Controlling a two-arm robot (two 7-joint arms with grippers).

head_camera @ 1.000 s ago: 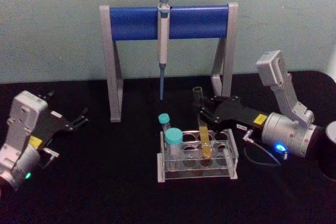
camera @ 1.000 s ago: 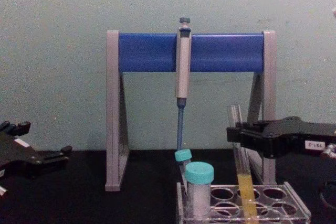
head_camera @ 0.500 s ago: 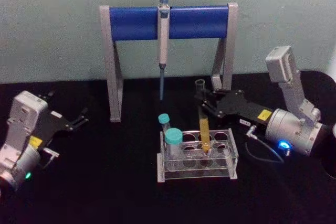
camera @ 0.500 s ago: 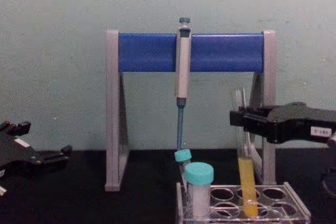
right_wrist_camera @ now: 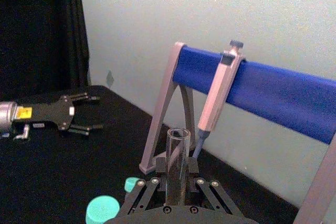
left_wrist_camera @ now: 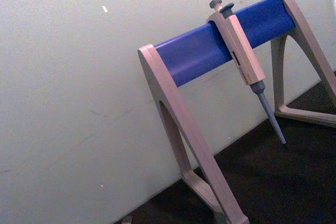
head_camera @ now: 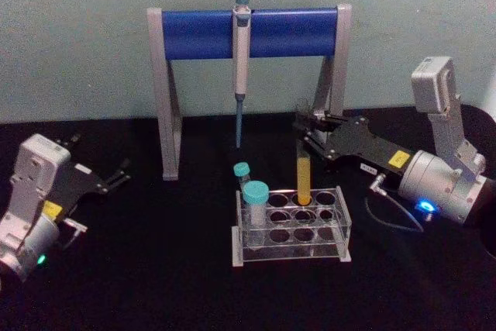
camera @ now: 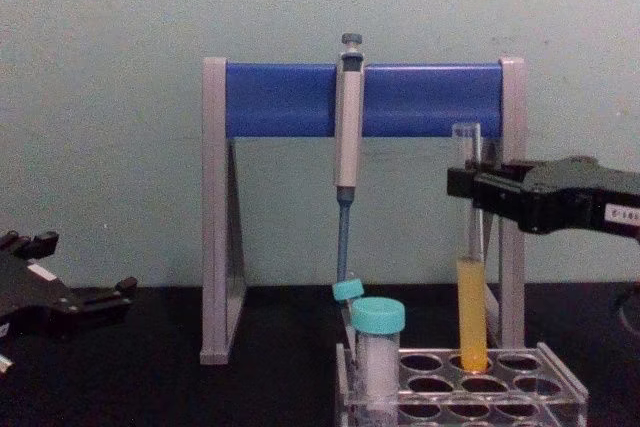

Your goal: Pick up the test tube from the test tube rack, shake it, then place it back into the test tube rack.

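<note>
Raised since 1 second ago: the test tube (head_camera: 303,176) has come up through the test tube rack (head_camera: 291,249) and now stands upright, where earlier it leaned with its liquid end deep in the holes. My right pincer (head_camera: 304,125) has climbed with it and drawn back toward the stand.

Right side: the pincer is clamped on the clear upper part of the tube, a little below its open rim. Yellow-orange liquid fills the lower part. In the chest view the round bottom sits level with the rack's top plate, at a back-row hole. I cannot tell whether it is fully clear of that hole.

Left side: my left pincer (head_camera: 118,175) rests low at the left of the bench (head_camera: 155,269), well apart from the rack, fingers spread and empty, unchanged.

Surroundings: 2 teal-capped tubes (head_camera: 253,193) stand at the rack's left end, apart from the lifted tube. The pipette stand (head_camera: 201,34) straddles the bench behind the rack, and its right leg stands just behind the tube and my right pincer. 1 pipette (head_camera: 241,52) hangs from the blue bar, tip pointing down, to the left of the tube and clear of it.
</note>
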